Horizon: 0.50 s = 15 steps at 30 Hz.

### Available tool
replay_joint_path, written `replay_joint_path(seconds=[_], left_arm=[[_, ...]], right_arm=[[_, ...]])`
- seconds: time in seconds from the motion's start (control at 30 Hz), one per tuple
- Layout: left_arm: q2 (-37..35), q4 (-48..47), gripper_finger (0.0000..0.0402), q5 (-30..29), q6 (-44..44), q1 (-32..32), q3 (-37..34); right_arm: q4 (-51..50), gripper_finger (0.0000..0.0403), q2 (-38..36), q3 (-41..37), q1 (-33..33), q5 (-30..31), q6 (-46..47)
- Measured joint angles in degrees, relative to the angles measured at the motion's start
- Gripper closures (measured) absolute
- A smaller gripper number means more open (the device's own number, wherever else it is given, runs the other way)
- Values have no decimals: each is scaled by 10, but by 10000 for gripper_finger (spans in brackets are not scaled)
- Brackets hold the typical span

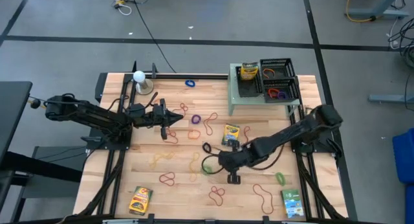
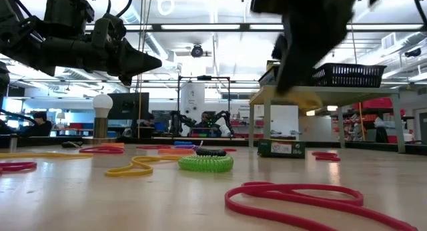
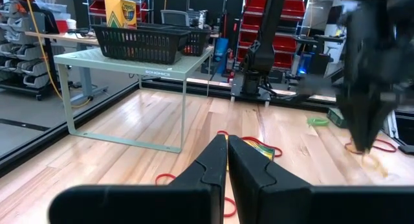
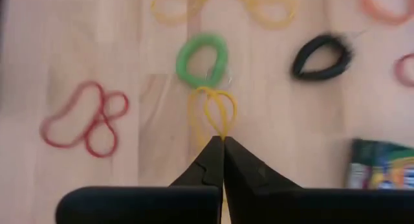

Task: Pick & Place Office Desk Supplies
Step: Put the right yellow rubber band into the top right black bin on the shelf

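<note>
Pinched in the right claw [image 4: 223, 138], a yellow rubber band [image 4: 217, 111] hangs above the tabletop [image 4: 97, 49] beside a green band [image 4: 202, 59]; left claw [image 3: 227, 146] hovers shut, empty

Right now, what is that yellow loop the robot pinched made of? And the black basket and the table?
The yellow loop, pinched in the right gripper, looks like stretchy rubber: thin, floppy, drooping in limp curves. The black basket seems to be hard plastic or coated wire; its walls are an open mesh. The table looks like wood, pale planks with visible grain and a soft sheen.
</note>
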Motion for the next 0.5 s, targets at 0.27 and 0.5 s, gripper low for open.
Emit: replay_joint_path(seconds=[0.27,0.5], left_arm=[[0,0,380,0,0,0,0],[0,0,380,0,0,0,0]], right_arm=[[-57,400,-158,0,-41,98,-1],[-94,400,-296,1,-145,182,-28]])
